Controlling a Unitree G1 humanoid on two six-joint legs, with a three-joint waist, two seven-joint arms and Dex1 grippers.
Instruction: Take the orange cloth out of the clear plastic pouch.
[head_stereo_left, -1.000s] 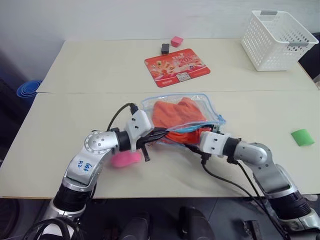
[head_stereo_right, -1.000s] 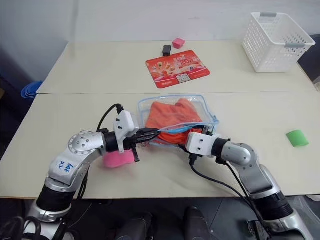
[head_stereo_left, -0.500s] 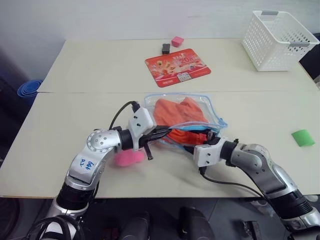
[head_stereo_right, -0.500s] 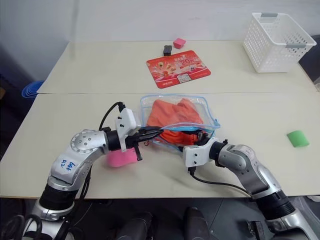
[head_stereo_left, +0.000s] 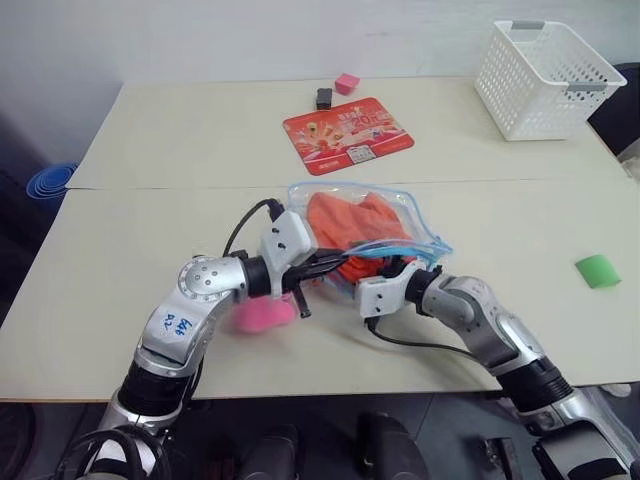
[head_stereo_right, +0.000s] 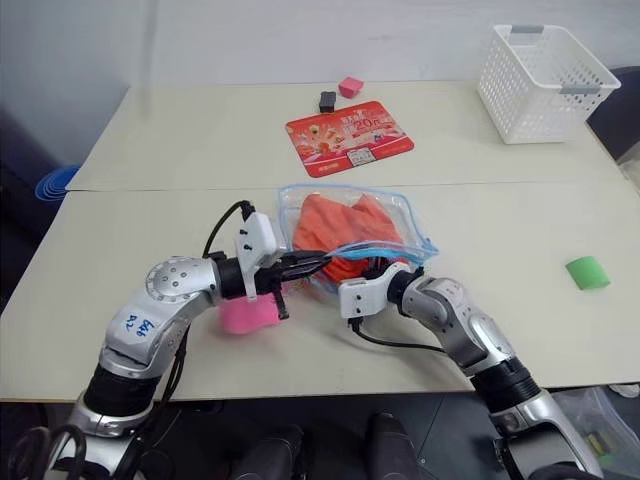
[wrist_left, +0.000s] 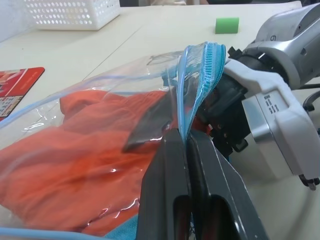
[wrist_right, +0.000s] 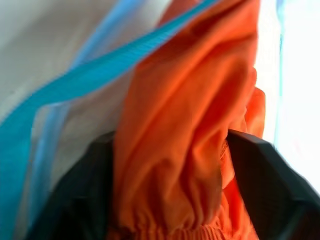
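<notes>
The clear plastic pouch (head_stereo_left: 408, 206) with light blue edging lies mid-table, its mouth facing me and lifted. The orange cloth (head_stereo_left: 347, 226) is bunched inside it. My left gripper (wrist_left: 182, 137) is shut on the pouch's blue zipper edge (wrist_left: 197, 75) and holds it up; from the head it sits at the pouch's near left corner (head_stereo_left: 322, 265). My right gripper (head_stereo_left: 396, 268) reaches into the pouch mouth from the near right. In the right wrist view its two black fingers (wrist_right: 75, 200) stand open on both sides of a fold of the orange cloth (wrist_right: 185, 100).
A pink plush (head_stereo_left: 262, 314) lies under my left forearm. A red printed card (head_stereo_left: 347, 134), a small black object (head_stereo_left: 324, 98) and a pink cube (head_stereo_left: 347, 83) sit at the back. A white lattice basket (head_stereo_left: 545, 65) stands back right; a green piece (head_stereo_left: 599, 271) lies at right.
My right gripper has slid left, deeper into the pouch mouth, rolled its wrist, and narrowed its jaws around the cloth. The left gripper keeps its hold in place.
</notes>
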